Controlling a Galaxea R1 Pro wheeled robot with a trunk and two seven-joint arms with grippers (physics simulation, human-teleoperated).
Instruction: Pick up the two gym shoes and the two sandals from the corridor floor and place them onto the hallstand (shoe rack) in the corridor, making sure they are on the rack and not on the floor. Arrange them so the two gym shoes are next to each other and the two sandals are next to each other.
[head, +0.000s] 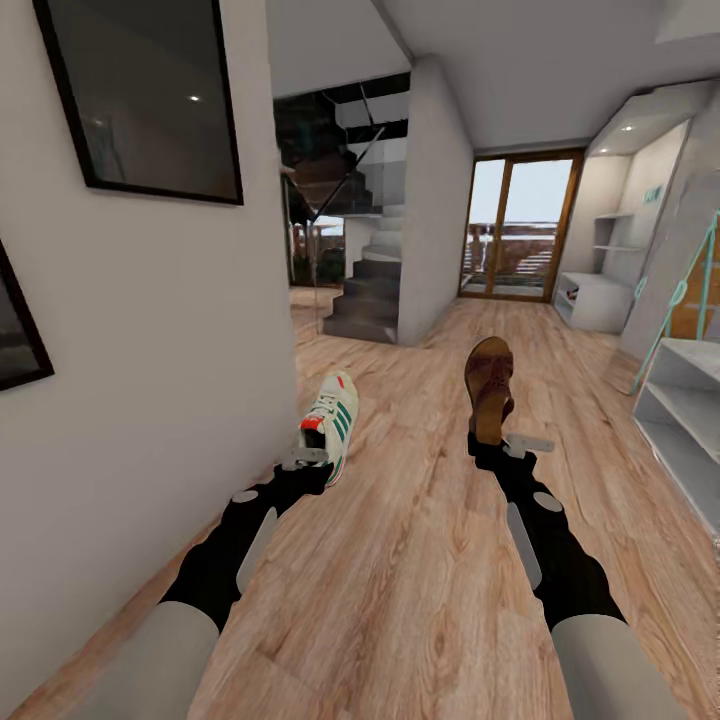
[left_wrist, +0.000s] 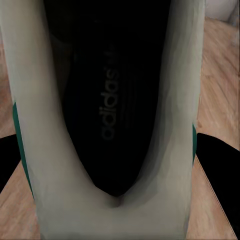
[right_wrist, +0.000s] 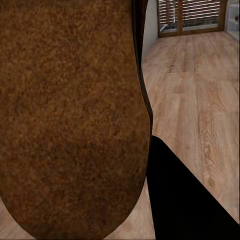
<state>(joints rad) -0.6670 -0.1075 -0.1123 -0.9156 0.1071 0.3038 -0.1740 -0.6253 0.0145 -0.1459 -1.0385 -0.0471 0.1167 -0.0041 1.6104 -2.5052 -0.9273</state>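
- Stretching far ahead, the corridor floor (head: 420, 560) of wood-grain planks runs toward a glass door (head: 520, 228) and stairs (head: 368, 290).
- Far right, the light-grey hallstand (head: 598, 300) stands against the wall.
- Left hand (head: 312, 460) pinches the heel of a white gym shoe (head: 332, 425), held above the floor.
- Right hand (head: 500, 443) pinches a brown sandal (head: 489, 385) upright, footbed (right_wrist: 70, 115) facing its wrist camera.

White gym shoe (head: 332, 425) with green stripes, red tongue, held heel-down in the left gripper (head: 312, 462) above the corridor floor (head: 420, 560). Brown sandal (head: 489, 386) held upright in the right gripper (head: 497, 442). Light-grey hallstand (head: 600, 300) far ahead on the right.
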